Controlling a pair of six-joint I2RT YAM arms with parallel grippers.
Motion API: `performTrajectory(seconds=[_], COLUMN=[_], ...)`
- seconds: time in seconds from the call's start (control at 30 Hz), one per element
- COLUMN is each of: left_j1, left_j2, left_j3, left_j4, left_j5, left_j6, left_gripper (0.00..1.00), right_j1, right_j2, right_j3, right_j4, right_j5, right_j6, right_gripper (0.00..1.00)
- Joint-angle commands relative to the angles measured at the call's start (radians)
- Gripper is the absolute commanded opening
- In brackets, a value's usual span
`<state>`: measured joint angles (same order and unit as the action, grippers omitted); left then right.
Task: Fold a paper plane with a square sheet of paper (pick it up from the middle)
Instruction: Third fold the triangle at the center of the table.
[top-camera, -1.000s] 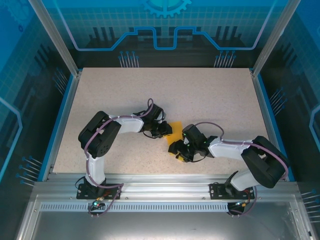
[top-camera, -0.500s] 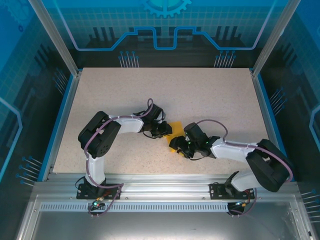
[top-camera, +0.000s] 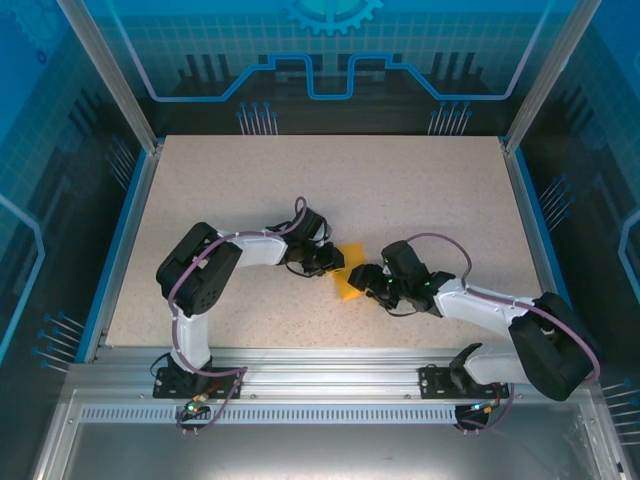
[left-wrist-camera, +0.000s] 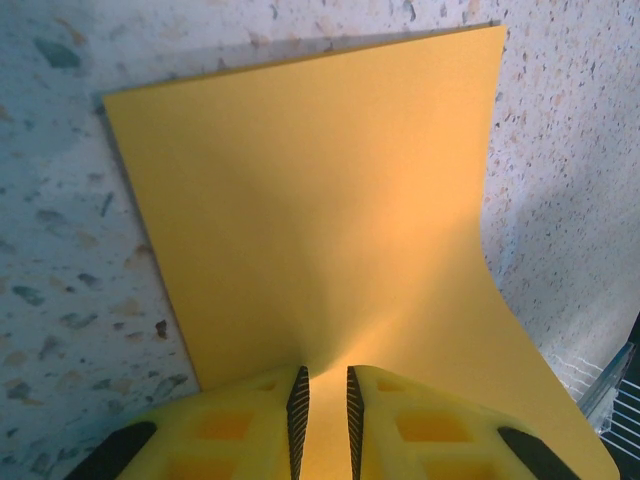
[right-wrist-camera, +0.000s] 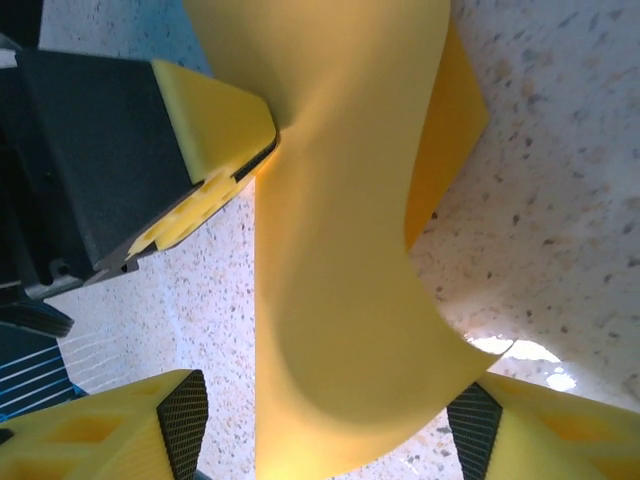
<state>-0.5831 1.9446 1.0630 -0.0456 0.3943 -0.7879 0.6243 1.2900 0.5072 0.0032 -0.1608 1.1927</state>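
The square sheet of paper (top-camera: 346, 287) is plain orange-yellow and lies near the table's middle, partly lifted and curled. My left gripper (top-camera: 333, 262) is part open over its left side; in the left wrist view the sheet (left-wrist-camera: 320, 200) lies bent under the parted jaws (left-wrist-camera: 327, 395). My right gripper (top-camera: 364, 281) faces it from the right with its jaws open. In the right wrist view the sheet's curled flap (right-wrist-camera: 340, 300) hangs between the wide-spread fingers (right-wrist-camera: 330, 415) without being clamped. The left gripper's fingers (right-wrist-camera: 215, 130) show at the upper left there.
The speckled table (top-camera: 420, 190) stretches free behind and to both sides of the grippers. Blue rails (top-camera: 118, 250) and clear walls border it. The two wrists sit close together, almost touching over the sheet.
My right gripper has moved up and right and spread its jaws wider. The left gripper holds its place and opening.
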Motion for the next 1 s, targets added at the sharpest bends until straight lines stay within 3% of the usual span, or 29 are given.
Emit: performTrajectory(seconds=[0.0, 0.37, 0.53, 0.83, 0.97], left_j1=[0.015, 0.016, 0.014, 0.011, 0.001], left_j2=[0.004, 0.004, -0.002, -0.029, -0.045], left_j3=[-0.026, -0.021, -0.026, -0.041, -0.042], left_j4=[-0.077, -0.082, -0.08, -0.065, -0.065], left_j5=[-0.03, -0.027, -0.021, -0.011, -0.015], left_j6=[-0.02, -0.02, -0.019, -0.008, 0.004], left_gripper=[0.23, 0.23, 0.23, 0.24, 0.25], right_j1=[-0.038, -0.099, -0.144, -0.229, -0.264], right_j2=[-0.021, -0.013, 0.043, 0.175, 0.233], right_j3=[0.001, 0.013, 0.046, 0.146, 0.188], right_j4=[-0.011, -0.01, -0.025, -0.166, -0.212], right_j5=[-0.015, -0.128, -0.242, -0.304, -0.367], right_j6=[-0.051, -0.168, -0.273, -0.45, -0.528], right_gripper=[0.69, 0.68, 0.64, 0.47, 0.35])
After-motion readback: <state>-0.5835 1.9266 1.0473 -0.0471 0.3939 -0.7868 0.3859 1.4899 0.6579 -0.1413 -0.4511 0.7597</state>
